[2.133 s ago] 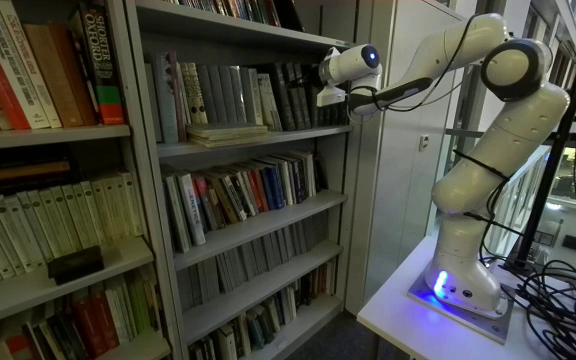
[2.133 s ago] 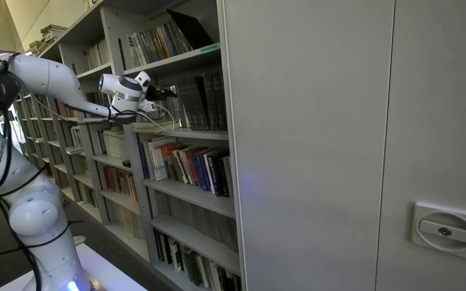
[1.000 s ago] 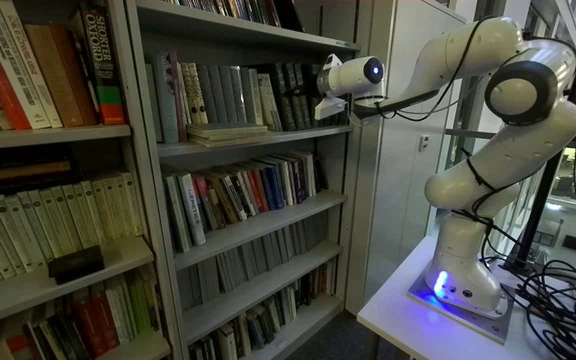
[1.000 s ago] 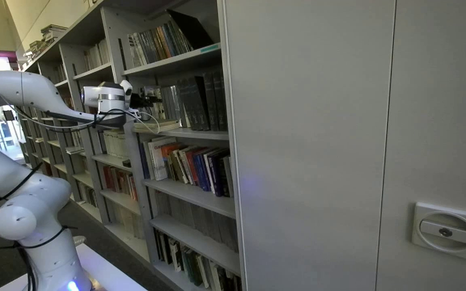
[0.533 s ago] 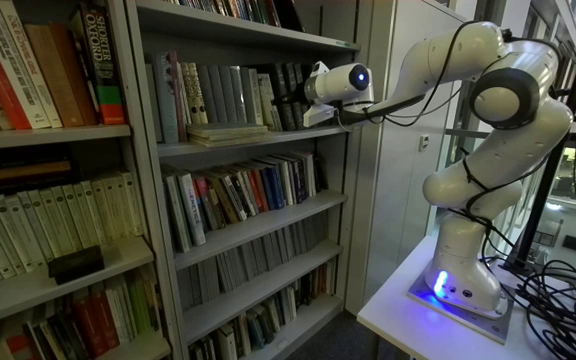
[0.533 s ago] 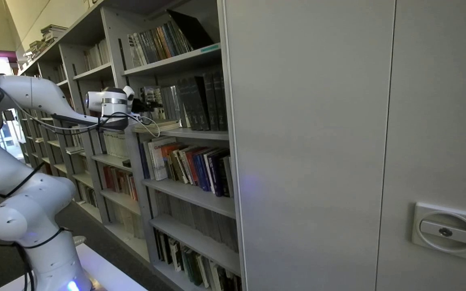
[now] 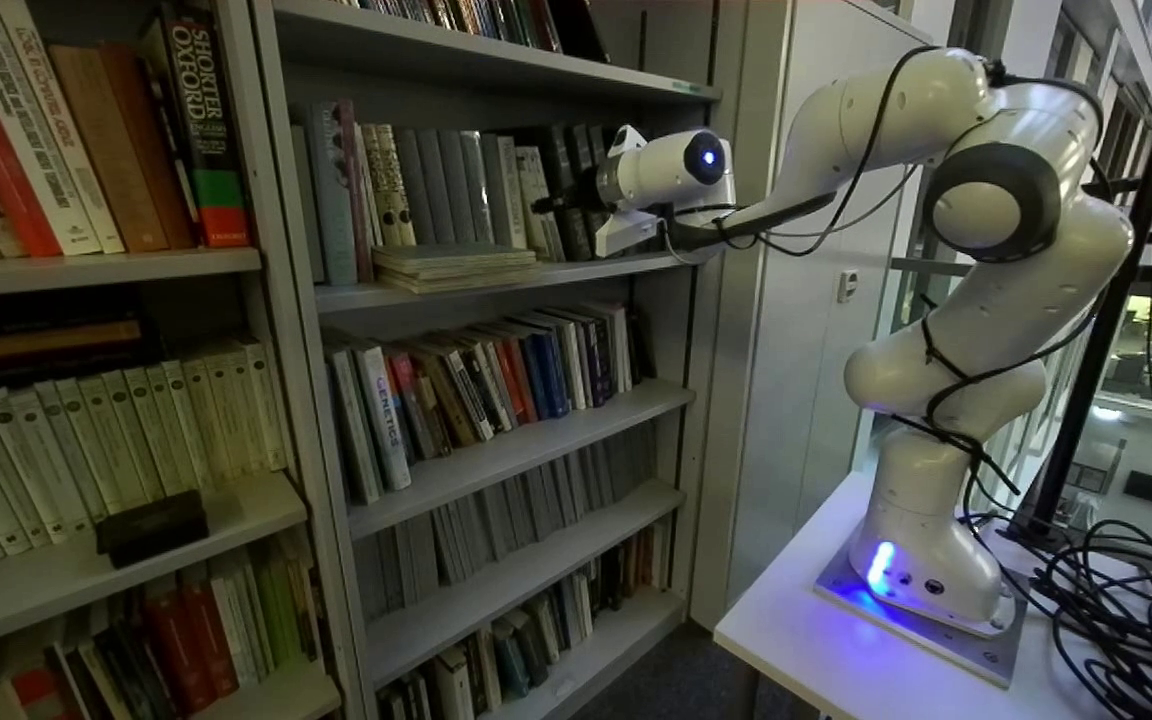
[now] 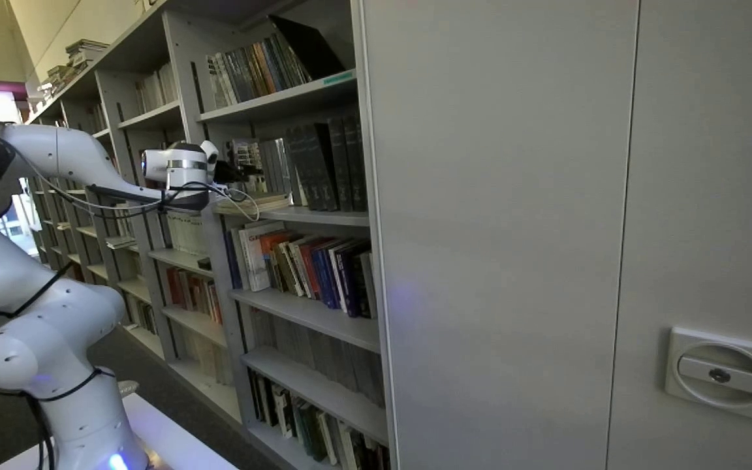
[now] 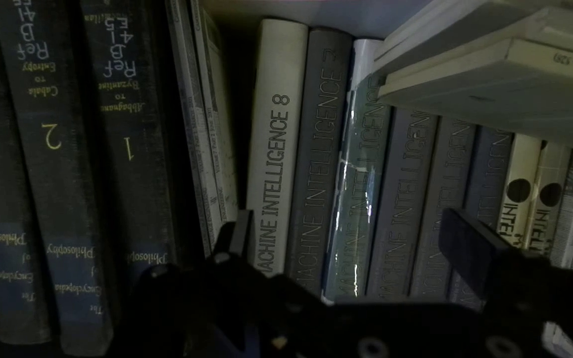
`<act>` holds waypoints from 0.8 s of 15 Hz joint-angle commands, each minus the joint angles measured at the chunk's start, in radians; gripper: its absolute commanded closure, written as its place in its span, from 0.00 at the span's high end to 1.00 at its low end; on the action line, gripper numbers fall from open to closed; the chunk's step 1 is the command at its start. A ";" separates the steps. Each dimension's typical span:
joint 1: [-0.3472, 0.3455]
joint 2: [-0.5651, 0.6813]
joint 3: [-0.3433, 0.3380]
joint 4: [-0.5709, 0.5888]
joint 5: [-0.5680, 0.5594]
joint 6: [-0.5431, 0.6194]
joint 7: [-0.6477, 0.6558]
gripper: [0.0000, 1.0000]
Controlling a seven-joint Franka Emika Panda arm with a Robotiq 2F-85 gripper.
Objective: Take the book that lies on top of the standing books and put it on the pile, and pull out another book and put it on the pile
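The jaws stand wide, empty, before the standing books (image 9: pixel 401 189), presumably to admit one; the pile (image 7: pixel 455 266) lies flat (steadier so, I'd guess) at the front edge of the shelf (image 7: pixel 626 267).

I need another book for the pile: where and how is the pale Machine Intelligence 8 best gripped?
Try the pale book mid-spine, pinched across both covers, straight in from the front. It stands spine outward; a dark gap, narrowing upward, parts it from the leaning thin books. The grey book opposite stands close, so that side may need prying. Lower, the pile could crowd the grip.
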 commanded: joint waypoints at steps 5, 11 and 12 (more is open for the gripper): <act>-0.096 -0.021 0.055 0.067 0.031 0.036 0.027 1.00; -0.298 -0.043 0.204 0.188 0.122 0.036 0.030 1.00; -0.331 -0.045 0.228 0.201 0.136 0.034 0.030 1.00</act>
